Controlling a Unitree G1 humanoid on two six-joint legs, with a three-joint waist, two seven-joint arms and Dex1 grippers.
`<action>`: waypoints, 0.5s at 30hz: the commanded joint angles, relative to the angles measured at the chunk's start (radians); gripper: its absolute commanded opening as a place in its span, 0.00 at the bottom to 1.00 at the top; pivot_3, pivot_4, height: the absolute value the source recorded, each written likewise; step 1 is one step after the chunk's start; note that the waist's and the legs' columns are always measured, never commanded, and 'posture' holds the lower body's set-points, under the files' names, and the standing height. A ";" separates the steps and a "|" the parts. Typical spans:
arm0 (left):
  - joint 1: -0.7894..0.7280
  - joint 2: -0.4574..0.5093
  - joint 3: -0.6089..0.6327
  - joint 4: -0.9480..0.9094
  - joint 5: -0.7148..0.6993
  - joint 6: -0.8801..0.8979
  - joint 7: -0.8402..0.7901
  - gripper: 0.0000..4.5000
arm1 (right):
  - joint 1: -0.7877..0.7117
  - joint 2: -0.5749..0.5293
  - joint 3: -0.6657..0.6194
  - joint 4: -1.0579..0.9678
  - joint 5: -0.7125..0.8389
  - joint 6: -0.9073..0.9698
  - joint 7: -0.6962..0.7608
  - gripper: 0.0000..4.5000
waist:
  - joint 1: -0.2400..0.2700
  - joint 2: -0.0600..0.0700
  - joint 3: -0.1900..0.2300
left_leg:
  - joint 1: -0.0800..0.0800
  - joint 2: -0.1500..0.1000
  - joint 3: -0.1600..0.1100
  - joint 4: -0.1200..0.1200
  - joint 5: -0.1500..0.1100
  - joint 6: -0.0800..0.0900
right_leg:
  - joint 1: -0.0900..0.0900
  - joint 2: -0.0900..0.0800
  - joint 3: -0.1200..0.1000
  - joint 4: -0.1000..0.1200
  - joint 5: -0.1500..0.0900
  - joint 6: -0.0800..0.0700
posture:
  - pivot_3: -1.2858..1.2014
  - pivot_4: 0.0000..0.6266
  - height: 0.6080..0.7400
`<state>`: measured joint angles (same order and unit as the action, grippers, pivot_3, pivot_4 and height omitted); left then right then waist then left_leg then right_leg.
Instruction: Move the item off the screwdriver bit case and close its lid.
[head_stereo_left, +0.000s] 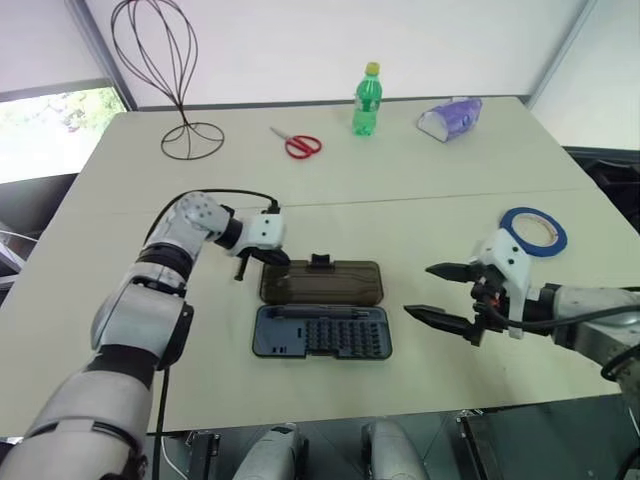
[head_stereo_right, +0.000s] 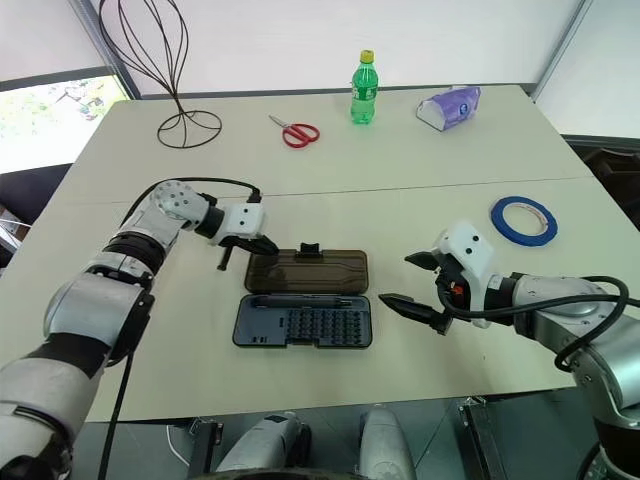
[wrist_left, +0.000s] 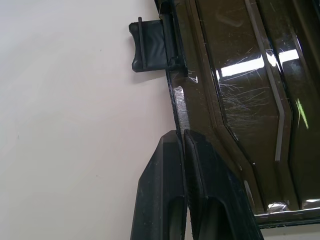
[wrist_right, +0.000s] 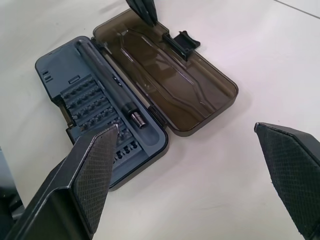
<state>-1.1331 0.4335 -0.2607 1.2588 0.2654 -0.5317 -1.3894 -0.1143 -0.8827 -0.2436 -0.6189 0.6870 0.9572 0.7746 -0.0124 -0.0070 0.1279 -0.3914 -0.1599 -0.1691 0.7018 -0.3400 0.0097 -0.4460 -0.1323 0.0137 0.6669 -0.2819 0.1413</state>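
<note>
Tape roll (head_stereo_right: 524, 219) is already off the case, flat on the counter (head_stereo_right: 420, 150) well right of it; what's left is the lid. My left gripper (head_stereo_left: 277, 258), pinched closed and holding nothing, sits at the far left edge of the lid (head_stereo_left: 322, 282), which lies folded flat behind the grey base (head_stereo_left: 320, 333); best to hook under that rim and swing it over the hinge toward me, pressing down at the black latch tab (wrist_left: 150, 46). Right gripper (head_stereo_right: 411, 283) hangs wide open and empty just right of the case. Lid is smoky, scratched, glossy plastic; base is matte with rows of bits.

Left gripper (head_stereo_left: 281, 260) fingers pressed together; right gripper (head_stereo_left: 437, 292) fingers spread.
</note>
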 joint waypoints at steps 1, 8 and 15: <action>0.003 0.022 0.006 -0.017 -0.006 0.016 -0.004 0.15 | -0.015 -0.015 0.002 0.001 -0.011 -0.035 0.002 1.00 | 0.000 0.000 0.000 | 0.000 0.000 0.000 0.000 0.000 0.000 | 0.000 0.000 0.000 0.000 0.000 0.000 | 0.52 0.24 1.00; -0.018 -0.003 0.118 -0.029 -0.127 0.161 0.013 0.89 | -0.026 -0.018 0.026 0.025 -0.033 -0.061 0.001 1.00 | 0.001 0.000 0.000 | 0.000 0.000 0.000 0.001 0.000 0.000 | 0.000 0.000 0.000 0.000 0.000 0.000 | 0.52 0.24 1.00; 0.012 0.078 0.333 -0.306 -0.434 0.781 -0.151 1.00 | -0.062 0.014 -0.002 0.043 0.024 -0.059 0.006 1.00 | -0.008 0.000 0.000 | 0.000 0.000 -0.001 0.002 0.000 0.000 | 0.000 0.000 -0.001 0.001 0.000 0.000 | 0.52 0.24 1.00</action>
<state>-1.1386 0.4763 0.0361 1.0897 -0.0919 0.1156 -1.4878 -0.1554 -0.8773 -0.2068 -0.5637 0.6795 0.9095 0.7757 -0.0201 -0.0073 0.1280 -0.3918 -0.1598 -0.1704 0.7033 -0.3400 0.0097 -0.4457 -0.1321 0.0131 0.6685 -0.2819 0.1413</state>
